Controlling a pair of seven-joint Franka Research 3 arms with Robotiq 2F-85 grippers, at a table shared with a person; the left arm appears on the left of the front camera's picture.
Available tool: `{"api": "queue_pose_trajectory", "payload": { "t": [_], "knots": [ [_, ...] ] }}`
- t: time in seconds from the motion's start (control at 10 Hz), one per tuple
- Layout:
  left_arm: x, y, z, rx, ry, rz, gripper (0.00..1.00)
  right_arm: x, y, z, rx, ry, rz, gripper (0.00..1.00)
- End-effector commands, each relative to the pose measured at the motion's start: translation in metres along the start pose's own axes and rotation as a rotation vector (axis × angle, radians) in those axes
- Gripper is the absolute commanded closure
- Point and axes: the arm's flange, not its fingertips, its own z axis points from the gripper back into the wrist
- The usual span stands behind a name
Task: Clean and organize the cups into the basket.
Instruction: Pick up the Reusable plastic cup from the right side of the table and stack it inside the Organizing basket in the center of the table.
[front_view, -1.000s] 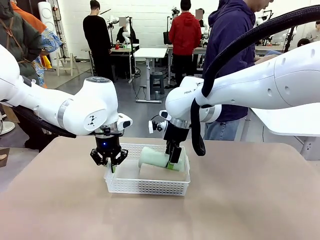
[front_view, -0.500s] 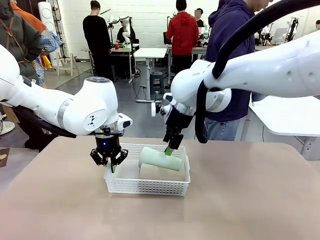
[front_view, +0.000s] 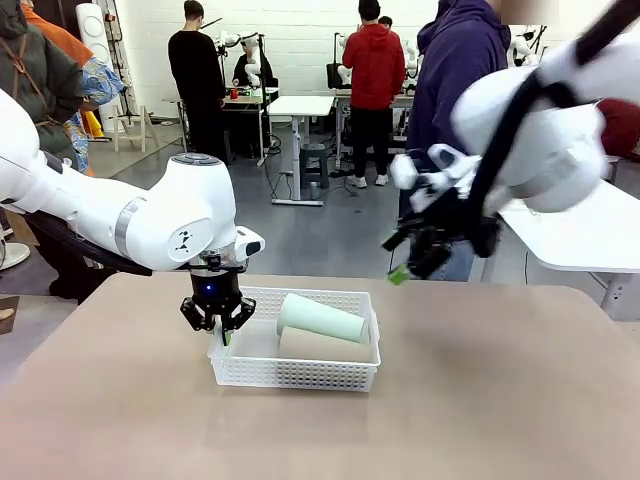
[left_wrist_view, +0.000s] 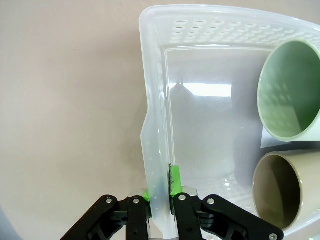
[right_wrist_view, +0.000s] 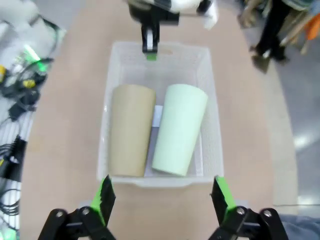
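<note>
Nearest, table (front_view: 480, 400): tan top, carrying the basket left of centre.
Basket (front_view: 290, 375): white, lattice-sided, in the same spot as a second ago.
Tan cup (front_view: 325, 346): on its side in the basket's near half. From the front the basket's front wall hides only its lower part. The right wrist view shows it whole (right_wrist_view: 131, 130), parallel to the mint one. Whether the two touch is hard to tell.
Mint cup (front_view: 320, 318): on its side in the basket's far half, just behind the tan cup, mouth toward the left gripper (left_wrist_view: 290, 90). A second ago the right gripper was on its right end; nothing touches it now.
Left gripper (front_view: 217, 322): pinched narrow across the basket's left wall (left_wrist_view: 160, 190), unmoved.
Right gripper (front_view: 400, 270): jaws wide and holding nothing (right_wrist_view: 161, 195). It has lifted out of the basket and swung up to the right. It is motion-blurred from the front, so its outline is unclear.
Person (front_view: 455, 80): standing at the far side, partly covered by the right arm (front_view: 540, 140).
</note>
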Motion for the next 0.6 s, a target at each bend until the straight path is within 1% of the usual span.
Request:
{"api": "queue_pose_trajectory", "payload": {
  "t": [0.0, 0.1, 0.3, 0.4, 0.5],
  "knots": [
    [0.0, -0.001, 0.001, 0.002, -0.004, -0.009, 1.0, -0.053, 0.036, 0.05, -0.001, -0.171, -0.01, 0.0],
    [0.0, -0.001, 0.001, 0.002, -0.004, -0.009, 1.0, -0.075, 0.043, 0.08, -0.022, -0.262, -0.026, 0.0],
    [0.0, -0.001, 0.001, 0.002, -0.004, -0.009, 1.0, -0.119, 0.046, 0.116, -0.044, -0.399, -0.051, 0.0],
    [0.0, -0.001, 0.001, 0.002, -0.004, -0.009, 1.0, -0.144, 0.044, 0.126, -0.066, -0.432, -0.057, 0.0],
    [0.0, -0.001, 0.001, 0.002, -0.004, -0.009, 1.0, -0.171, 0.04, 0.133, -0.062, -0.45, -0.059, 0.0]
  ]
}}
